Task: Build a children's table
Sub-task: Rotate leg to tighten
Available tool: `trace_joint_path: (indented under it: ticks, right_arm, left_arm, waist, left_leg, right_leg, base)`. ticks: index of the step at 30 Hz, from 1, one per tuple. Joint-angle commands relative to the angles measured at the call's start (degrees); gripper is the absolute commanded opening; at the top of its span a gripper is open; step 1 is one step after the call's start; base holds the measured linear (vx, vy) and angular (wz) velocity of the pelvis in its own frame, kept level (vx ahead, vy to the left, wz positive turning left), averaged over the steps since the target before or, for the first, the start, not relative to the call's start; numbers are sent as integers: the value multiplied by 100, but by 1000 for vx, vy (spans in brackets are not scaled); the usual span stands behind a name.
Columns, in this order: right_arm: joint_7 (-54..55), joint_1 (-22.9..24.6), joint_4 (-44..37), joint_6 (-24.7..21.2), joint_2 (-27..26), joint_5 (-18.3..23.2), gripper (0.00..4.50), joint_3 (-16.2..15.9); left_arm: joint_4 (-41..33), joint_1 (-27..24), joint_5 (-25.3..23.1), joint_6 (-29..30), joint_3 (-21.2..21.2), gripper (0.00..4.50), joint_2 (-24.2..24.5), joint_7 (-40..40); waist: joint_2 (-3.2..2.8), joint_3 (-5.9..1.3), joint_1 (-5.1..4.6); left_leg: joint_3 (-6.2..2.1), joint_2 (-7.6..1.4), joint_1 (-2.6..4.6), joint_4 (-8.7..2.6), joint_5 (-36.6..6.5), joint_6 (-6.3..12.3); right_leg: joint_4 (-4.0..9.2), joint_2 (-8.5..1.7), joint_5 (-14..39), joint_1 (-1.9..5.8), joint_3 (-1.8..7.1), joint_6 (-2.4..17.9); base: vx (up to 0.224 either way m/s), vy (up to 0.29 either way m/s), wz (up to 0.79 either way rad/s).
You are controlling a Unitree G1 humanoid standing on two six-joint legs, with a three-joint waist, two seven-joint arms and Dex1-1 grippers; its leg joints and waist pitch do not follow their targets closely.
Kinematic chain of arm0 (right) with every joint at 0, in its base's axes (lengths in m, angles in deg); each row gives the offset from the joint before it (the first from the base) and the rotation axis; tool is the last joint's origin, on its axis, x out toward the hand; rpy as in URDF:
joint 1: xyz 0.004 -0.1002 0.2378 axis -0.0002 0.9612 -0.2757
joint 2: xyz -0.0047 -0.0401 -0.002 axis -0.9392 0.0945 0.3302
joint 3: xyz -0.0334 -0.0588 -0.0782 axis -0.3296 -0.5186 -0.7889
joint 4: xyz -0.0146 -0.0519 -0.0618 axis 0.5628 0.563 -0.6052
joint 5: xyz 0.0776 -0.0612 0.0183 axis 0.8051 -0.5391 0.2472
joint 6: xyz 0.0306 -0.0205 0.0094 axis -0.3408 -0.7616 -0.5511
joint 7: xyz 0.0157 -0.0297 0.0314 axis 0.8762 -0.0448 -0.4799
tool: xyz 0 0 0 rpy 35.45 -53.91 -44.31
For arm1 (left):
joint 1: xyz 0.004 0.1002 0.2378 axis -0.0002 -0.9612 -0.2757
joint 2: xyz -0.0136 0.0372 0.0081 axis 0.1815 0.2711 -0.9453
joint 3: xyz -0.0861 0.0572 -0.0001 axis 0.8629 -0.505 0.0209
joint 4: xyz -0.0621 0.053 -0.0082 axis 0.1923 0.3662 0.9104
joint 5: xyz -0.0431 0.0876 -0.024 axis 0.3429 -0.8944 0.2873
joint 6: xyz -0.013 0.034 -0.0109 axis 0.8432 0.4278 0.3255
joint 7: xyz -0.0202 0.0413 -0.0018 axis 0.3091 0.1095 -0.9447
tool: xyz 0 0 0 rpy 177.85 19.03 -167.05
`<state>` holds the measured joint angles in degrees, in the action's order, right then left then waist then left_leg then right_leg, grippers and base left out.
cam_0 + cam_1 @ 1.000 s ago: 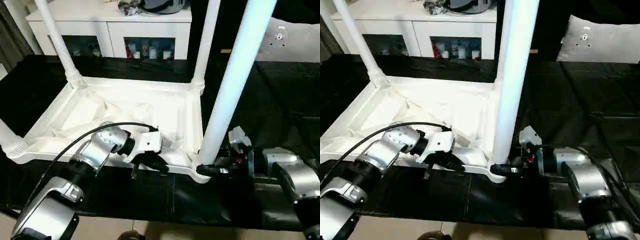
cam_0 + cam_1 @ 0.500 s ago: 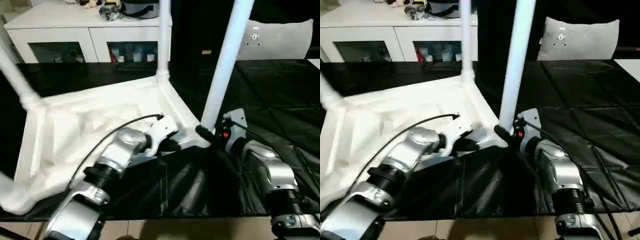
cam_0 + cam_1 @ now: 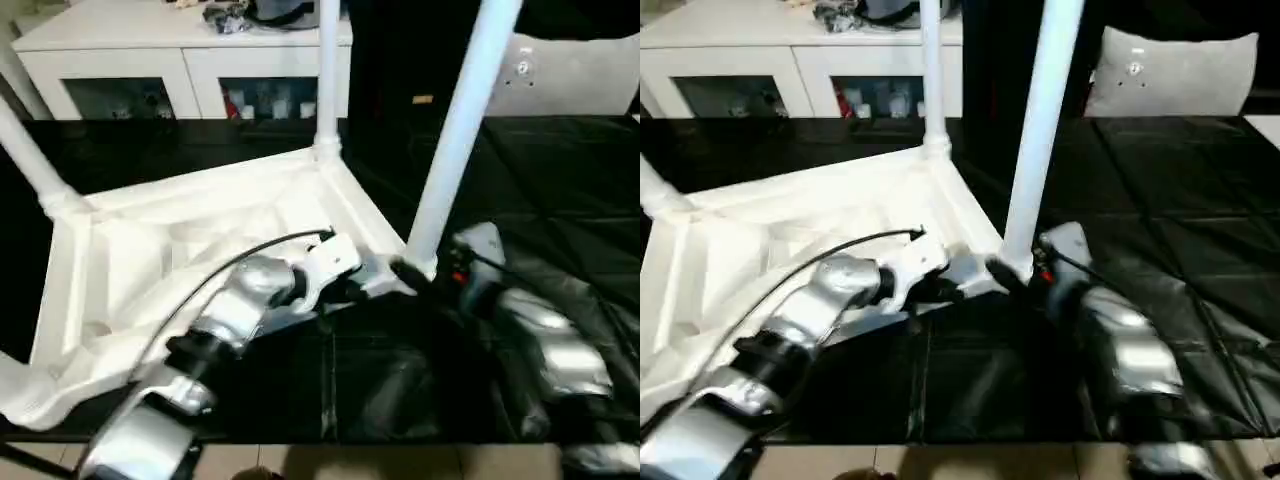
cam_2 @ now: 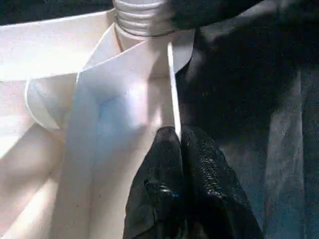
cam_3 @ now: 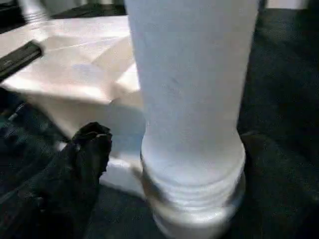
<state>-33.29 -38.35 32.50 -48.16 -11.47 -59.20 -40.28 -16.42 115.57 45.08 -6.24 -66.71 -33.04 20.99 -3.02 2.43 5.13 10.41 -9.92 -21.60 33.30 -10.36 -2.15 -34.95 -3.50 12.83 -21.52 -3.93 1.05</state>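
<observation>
Children's table top (image 3: 190, 240) lies upside down on the black sheet (image 3: 560, 190) in front of me, ribbed underside up, with legs standing in its corner sockets. From my left I see one leg (image 3: 30, 160) rising at the far left corner, a second leg (image 3: 327, 70) at the far corner in the middle, and the big near leg (image 3: 455, 140) standing in the near right corner socket. Behind the table a white cabinet (image 3: 190, 50) with glass doors runs along the back, clutter on its top, and a pale cushion (image 3: 580, 75) sits at the far right.

My left gripper (image 4: 177, 144) is on the near rim of the top, just left of that near leg; in the left wrist view I see its black fingers (image 4: 204, 164) pressed together on the thin edge of the rim, clamped on it, with the threaded leg base just beyond. My left forearm and its cable cross over the top's near side.

My right gripper (image 3: 405, 270) is at the foot of the near leg. The right wrist view shows one black finger (image 5: 89, 149) beside the leg's threaded base, but I cannot tell how its fingers stand
</observation>
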Motion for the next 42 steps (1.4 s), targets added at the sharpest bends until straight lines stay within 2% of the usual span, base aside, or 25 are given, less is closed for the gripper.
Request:
trace_joint_path:
  ticks: [1, 2, 3, 5, 9, 10, 13, 14, 18, 19, 20, 24, 29, 35, 36, 38, 39, 40, 42]
  right_arm:
    - [-639, 15, -242, 22, 315, 114, 446, -154]
    - [-790, 30, -272, 12, 428, 125, 446, -170]
    - [-882, 40, -292, 5, 497, 134, 446, -179]
    - [-1028, 50, -315, 32, 586, 136, 446, -209]
    - [-1835, 61, -411, 148, 939, 204, 446, -436]
    - [-1835, 61, -411, 148, 939, 204, 446, -436]
    - [-2104, 56, -449, 162, 1028, 190, 446, -557]
    - [-2256, 53, -477, 154, 1077, 162, 446, -666]
    - [-2502, 40, -500, 46, 1104, 177, 446, -843]
    - [-2567, 35, -500, 3, 1099, 192, 446, -875]
    - [-2585, 34, -499, -5, 1099, 196, 429, -883]
    - [-2739, 38, -523, -117, 1087, 242, 400, -968]
    - [-2760, 49, -510, -111, 1060, 263, 347, -999]
    - [-2803, 104, -580, -210, 1039, 315, 309, -1035]
    - [-2793, 141, -635, -263, 1020, 344, 288, -1033]
    - [-2793, 141, -635, -263, 1020, 344, 288, -1033]
    - [-2784, 160, -663, -290, 1009, 359, 280, -1030]
    - [-2568, 196, -722, -421, 906, 404, 273, -963]
    - [-2136, 220, -776, -664, 708, 459, 271, -838]
  left_arm:
    - [-27, -77, -62, -427, -290, 0, 268, -634]
    - [-32, -96, -68, -488, -359, 0, 360, -801]
    - [-30, -108, -75, -534, -405, 0, 420, -903]
    - [-27, -123, -67, -627, -458, 0, 494, -1065]
    - [47, -98, 44, -1091, -626, 0, 791, -1834]
    - [47, -98, 44, -1091, -626, 0, 791, -1834]
    - [117, -49, 21, -1291, -711, 0, 897, -2074]
    - [170, -10, -18, -1442, -785, 0, 971, -2224]
    - [222, 38, -70, -1644, -877, 0, 1037, -2461]
    - [222, 42, -68, -1675, -893, 0, 1044, -2505]
    - [224, 43, -65, -1685, -897, 0, 1046, -2518]
    - [226, 59, -41, -1752, -935, 0, 1046, -2604]
    - [282, 82, -30, -1826, -946, 0, 1028, -2640]
    - [366, 97, -11, -1873, -918, 0, 1015, -2670]
    - [358, 71, 29, -1835, -888, 0, 1007, -2667]
    - [358, 71, 29, -1835, -888, 0, 1007, -2667]
    - [349, 55, 54, -1810, -870, 0, 1001, -2664]
    - [290, 19, 133, -1591, -764, 0, 948, -2522]
    - [226, -17, 216, -1222, -581, 0, 832, -2175]
  waist:
    - [88, -333, 28]
    - [114, -345, 52]
    - [89, -352, 55]
    - [84, -342, 64]
    - [91, -340, 109]
    - [115, -343, 140]
    - [108, -342, 169]
    - [128, -339, 190]
    - [120, -340, 216]
    - [162, -337, 214]
    - [139, -342, 238]
    - [142, -352, 293]
    - [149, -361, 299]
    - [153, -359, 298]
    - [151, -361, 301]
    - [151, -363, 303]
    - [153, -366, 303]
    - [124, -363, 297]
    - [130, -354, 279]
  left_leg:
    - [-168, -369, 43, -320, -754, 610]
    - [-159, -374, 36, -303, -662, 666]
    - [-151, -386, 27, -290, -552, 715]
    - [-144, -384, 32, -280, -605, 743]
    - [-140, -404, 45, -287, -719, 683]
    - [-140, -408, 47, -283, -698, 692]
    - [-135, -413, 50, -280, -655, 709]
    - [-141, -407, 49, -280, -662, 724]
    - [-137, -417, 59, -285, -715, 647]
    - [-130, -413, 56, -286, -715, 649]
    - [-134, -417, 61, -282, -694, 640]
    - [-133, -429, 72, -278, -652, 617]
    - [-135, -415, 58, -265, -606, 627]
    - [-135, -414, 63, -266, -638, 607]
    - [-136, -413, 62, -266, -637, 605]
    - [-136, -414, 59, -264, -611, 605]
    - [-138, -415, 58, -263, -589, 610]
    - [-134, -418, 63, -266, -593, 605]
    - [-139, -418, 60, -277, -655, 565]
  right_leg:
    - [443, -560, 333, 269, 286, 1235]
    - [411, -558, 269, 273, 288, 1234]
    - [383, -548, 109, 250, 289, 1266]
    - [388, -550, 95, 228, 279, 1312]
    - [390, -559, 308, 222, 280, 1331]
    - [378, -565, 297, 221, 281, 1329]
    - [367, -567, 228, 208, 288, 1322]
    - [377, -572, 319, 209, 280, 1303]
    - [375, -575, 433, 200, 289, 1282]
    - [379, -569, 442, 203, 289, 1282]
    - [371, -579, 456, 199, 291, 1285]
    - [351, -579, 347, 190, 297, 1303]
    - [335, -583, 245, 204, 291, 1313]
    - [343, -578, 348, 202, 291, 1291]
    - [346, -580, 356, 205, 289, 1286]
    - [339, -580, 325, 207, 291, 1284]
    - [331, -577, 288, 210, 289, 1282]
    - [335, -571, 251, 199, 293, 1293]
    - [337, -578, 320, 201, 287, 1345]
  base:
    - [0, 0, 0]
    - [0, 0, 0]
    - [0, 0, 0]
    - [0, 0, 0]
    - [0, 0, 0]
    - [0, 0, 0]
    - [0, 0, 0]
    - [0, 0, 0]
    - [0, 0, 0]
    - [0, 0, 0]
    - [0, 0, 0]
    - [0, 0, 0]
    - [0, 0, 0]
    - [0, 0, 0]
    - [0, 0, 0]
    - [0, 0, 0]
    - [0, 0, 0]
    - [0, 0, 0]
    - [0, 0, 0]
